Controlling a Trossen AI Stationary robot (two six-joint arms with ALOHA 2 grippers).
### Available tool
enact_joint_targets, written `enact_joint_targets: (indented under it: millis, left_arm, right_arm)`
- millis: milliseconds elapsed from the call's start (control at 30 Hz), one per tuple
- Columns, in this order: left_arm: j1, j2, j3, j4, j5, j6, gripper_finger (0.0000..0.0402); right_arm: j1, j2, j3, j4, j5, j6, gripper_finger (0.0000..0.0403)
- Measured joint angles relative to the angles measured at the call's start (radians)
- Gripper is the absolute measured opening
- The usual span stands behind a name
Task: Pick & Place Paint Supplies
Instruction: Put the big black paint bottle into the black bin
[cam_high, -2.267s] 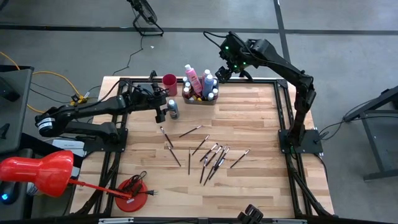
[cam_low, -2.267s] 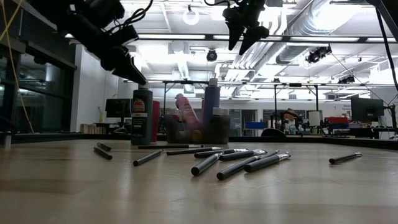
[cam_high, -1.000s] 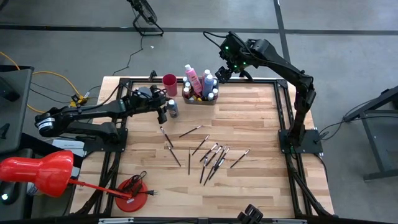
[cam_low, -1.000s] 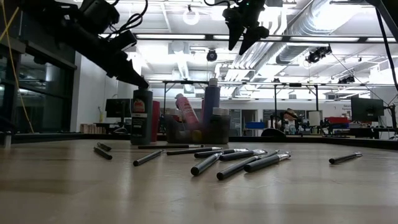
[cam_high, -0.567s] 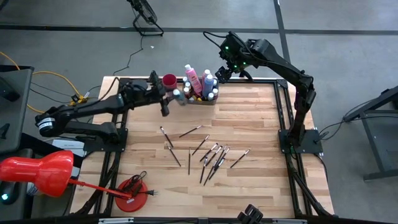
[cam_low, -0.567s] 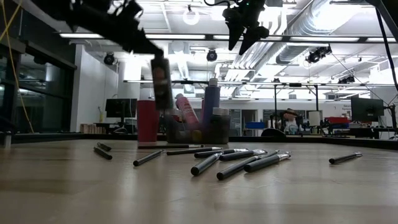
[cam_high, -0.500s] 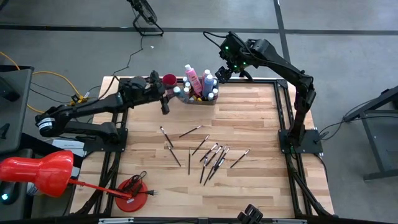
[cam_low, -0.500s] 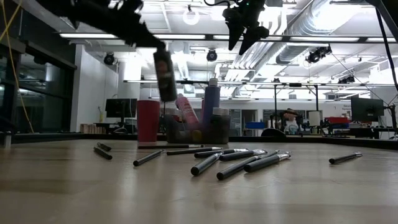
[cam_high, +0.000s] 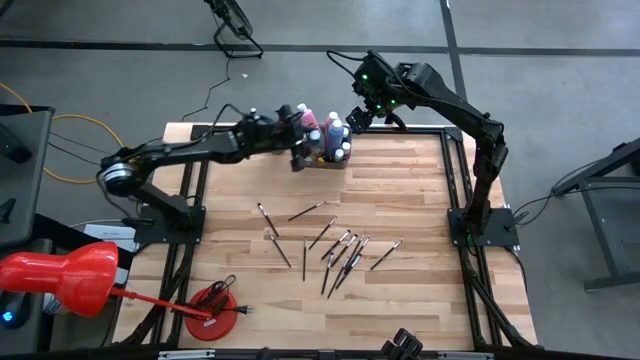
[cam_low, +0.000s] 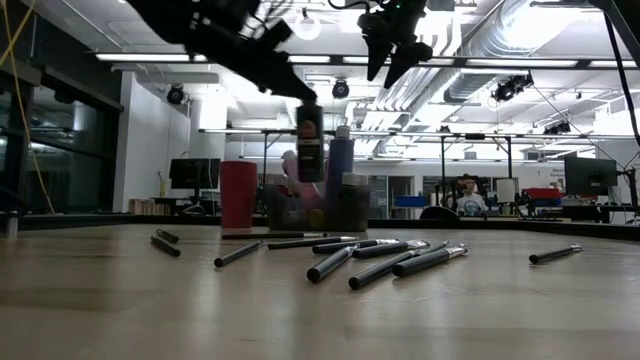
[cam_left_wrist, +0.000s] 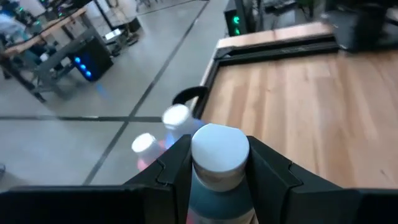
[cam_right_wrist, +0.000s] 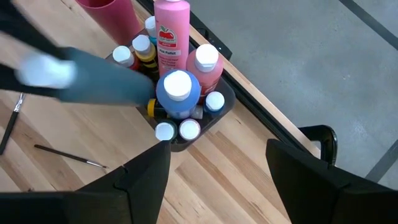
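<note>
My left gripper (cam_high: 298, 150) is shut on a dark teal paint bottle with a white cap (cam_low: 310, 145). It holds the bottle in the air over the left end of the grey tray (cam_high: 326, 163). The tray holds several upright bottles, among them a tall pink one (cam_right_wrist: 171, 31) and a blue one (cam_right_wrist: 178, 93). My right gripper (cam_right_wrist: 217, 186) is open and empty, high above the tray's far right side. Several dark-handled paintbrushes (cam_high: 335, 248) lie flat on the wooden table in front of the tray. My left gripper pinches the bottle's white cap (cam_left_wrist: 217, 186), one finger (cam_left_wrist: 168, 171) on each side. The fingers slant down from the table's left. The bottle hangs upright below them (cam_low: 310, 160), clear of the table and the tray.
A pink cup (cam_low: 238, 195) stands just left of the tray. A red desk lamp stands at the table's near left corner. A black metal frame (cam_high: 455, 190) runs along the table's edges. The near half of the table beyond the brushes is bare wood.
My left gripper has shut on the bottle, which stood on the table left of the tray. It has lifted the bottle clear and carried it up and toward the far right. The bottle was tilted on the way and now hangs upright over the tray's left end.
</note>
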Motion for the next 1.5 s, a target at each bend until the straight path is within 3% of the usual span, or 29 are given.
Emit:
enact_joint_targets:
  millis: [167, 400, 700, 1100, 1500]
  left_arm:
    - [0.058, 0.108, 0.064, 0.009, 0.0, -0.094, 0.0116]
    - [0.126, 0.168, 0.066, -0.012, 0.053, -0.219, 0.0116]
    - [0.13, 0.173, 0.068, -0.023, 0.003, -0.238, 0.0117]
    - [0.13, 0.176, 0.067, -0.037, 0.041, -0.211, 0.0168]
    - [0.13, 0.176, 0.07, -0.033, 0.053, -0.181, 0.0171]
  right_arm:
    - [0.0, 0.0, 0.0, 0.001, 0.0, 0.0, 0.0258]
    - [0.0, 0.0, 0.0, 0.007, 0.0, 0.0, 0.0258]
    - [0.0, 0.0, 0.0, 0.022, 0.0, 0.0, 0.0258]
    - [0.0, 0.0, 0.0, 0.025, 0.0, 0.0, 0.0258]
    - [0.0, 0.0, 0.0, 0.025, 0.0, 0.0, 0.0258]
